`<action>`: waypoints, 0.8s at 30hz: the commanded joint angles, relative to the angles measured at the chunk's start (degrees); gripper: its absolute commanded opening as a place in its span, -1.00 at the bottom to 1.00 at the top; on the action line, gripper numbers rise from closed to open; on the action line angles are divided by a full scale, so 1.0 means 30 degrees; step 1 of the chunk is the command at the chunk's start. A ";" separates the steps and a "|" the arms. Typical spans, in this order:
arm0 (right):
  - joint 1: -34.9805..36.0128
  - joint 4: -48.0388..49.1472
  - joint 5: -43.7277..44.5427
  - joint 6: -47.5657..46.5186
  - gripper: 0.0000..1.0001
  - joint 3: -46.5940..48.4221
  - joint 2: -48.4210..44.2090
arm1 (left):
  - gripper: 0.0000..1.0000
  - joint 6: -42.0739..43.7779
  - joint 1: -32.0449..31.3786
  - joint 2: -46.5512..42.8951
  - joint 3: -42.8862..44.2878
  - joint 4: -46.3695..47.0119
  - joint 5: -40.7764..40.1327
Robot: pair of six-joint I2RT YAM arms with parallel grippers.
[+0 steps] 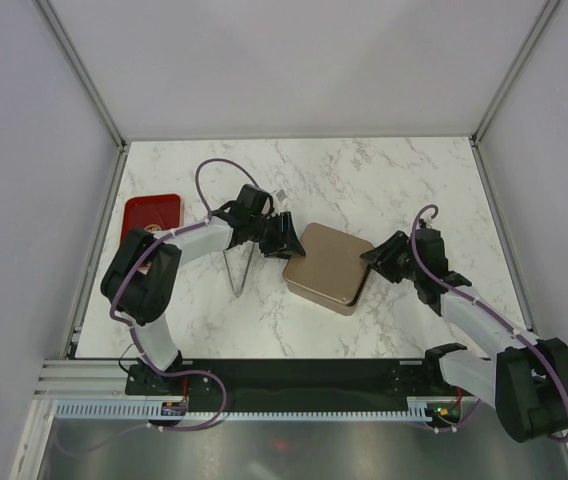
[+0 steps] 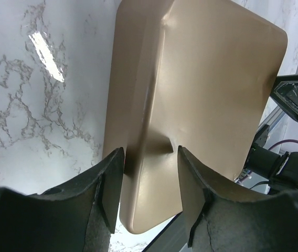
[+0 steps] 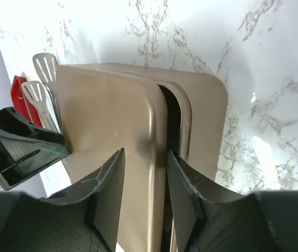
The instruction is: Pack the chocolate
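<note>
**A:** Overhead first: the left gripper (image 1: 289, 240) is on the left edge of the tan lid (image 1: 329, 262), and the right gripper (image 1: 374, 257) is on the opposite edge, both out on the marble table (image 1: 384, 180). From up here a dark gap shows under the lid's right edge.

**B:** The right wrist camera says the same! There's a dark gap on this side between the lid and the box (image 3: 206, 110) under it, so the lid sits raised or askew. That arm's 2 fingers (image 3: 109, 199) straddle the lid's rim, 1 over the top and 1 at the gap. I wouldn't call that clamped on the lid.

**A:** And the left wrist view?

**B:** Its 2 fingers (image 2: 112, 194) stand either side of the lid's edge, with the rim between them. I cannot tell whether they are biting or just straddling it.

**A:** Only the overhead shows the whole red tray (image 1: 151, 222) at the left edge. The metal tongs (image 1: 239, 265) lie between it and the box, just beside the left arm.

**B:** The right wrist catches just the tongs' slotted blades and a sliver of red beyond the lid.

**A:** And the chocolate?

**B:** It shows in none of the 3 views, and I cannot tell where it sits
</note>
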 commanded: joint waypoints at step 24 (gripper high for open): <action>-0.0047 -0.4734 0.1574 -0.2081 0.00 0.2442 -0.0444 | 0.04 0.1554 -0.0423 0.0015 0.1886 -0.0806 -0.0795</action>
